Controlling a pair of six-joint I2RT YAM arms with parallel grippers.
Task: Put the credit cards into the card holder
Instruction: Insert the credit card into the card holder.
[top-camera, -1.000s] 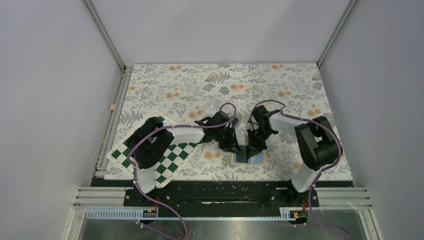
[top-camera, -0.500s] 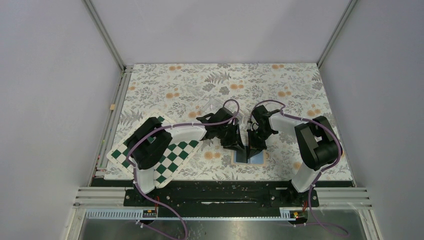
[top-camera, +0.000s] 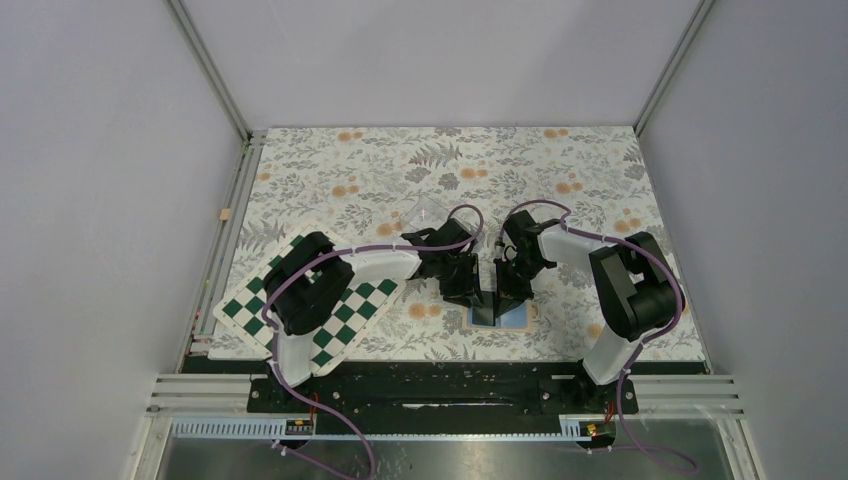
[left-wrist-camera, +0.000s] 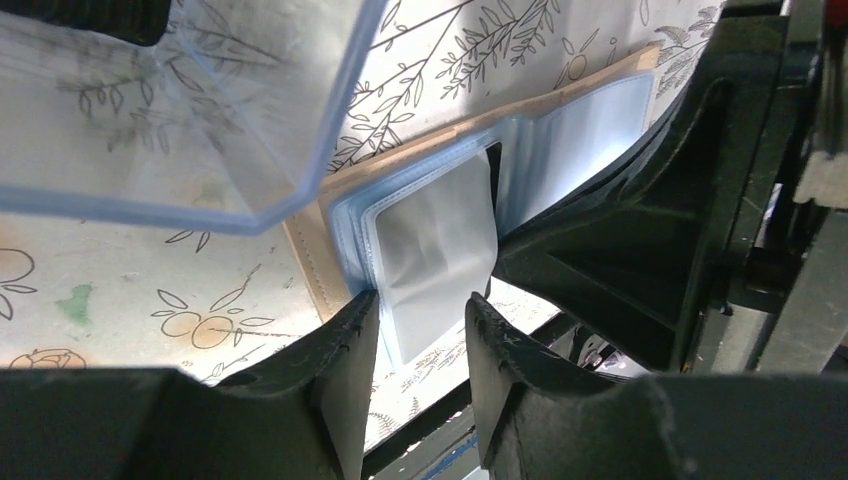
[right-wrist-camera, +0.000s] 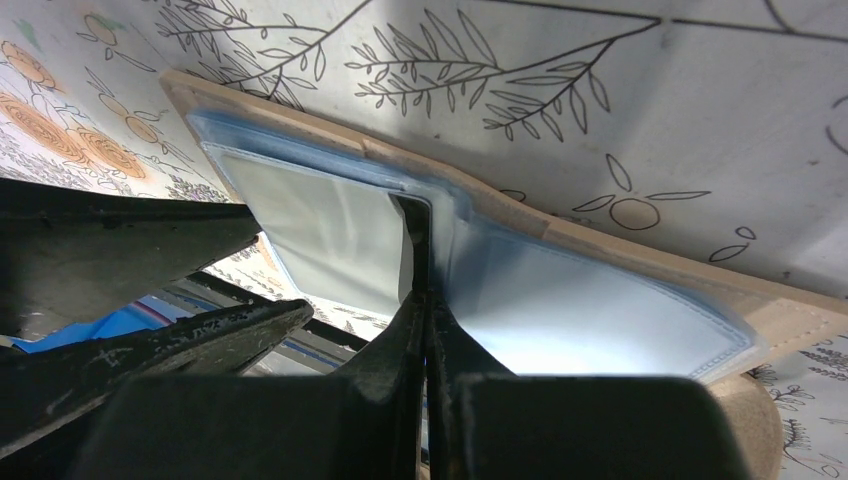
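The card holder (top-camera: 512, 318) lies open on the floral mat, a tan wallet with pale blue lining (right-wrist-camera: 600, 310). A grey credit card (left-wrist-camera: 435, 240) sits partway in its clear sleeve and shows dark from the top view, credit card (top-camera: 484, 313). My left gripper (left-wrist-camera: 420, 325) is open, with the sleeved part of the card holder between its fingers (left-wrist-camera: 340, 345). My right gripper (right-wrist-camera: 425, 300) is shut, pinching the thin sleeve edge (right-wrist-camera: 418, 235) of the card holder beside the card (right-wrist-camera: 320, 235). Both grippers meet over the wallet, left gripper (top-camera: 468, 292) and right gripper (top-camera: 508, 292).
A clear plastic box (left-wrist-camera: 190, 110) stands just behind the left gripper, also visible from above as the box (top-camera: 425, 212). A green-and-white chequered board (top-camera: 345, 312) lies under the left arm. The table's front rail (top-camera: 450, 385) runs just below the wallet.
The left gripper's jaws have opened and let go of the card, which stays in the sleeve. The left arm shifted slightly. The right gripper has stayed shut in place.
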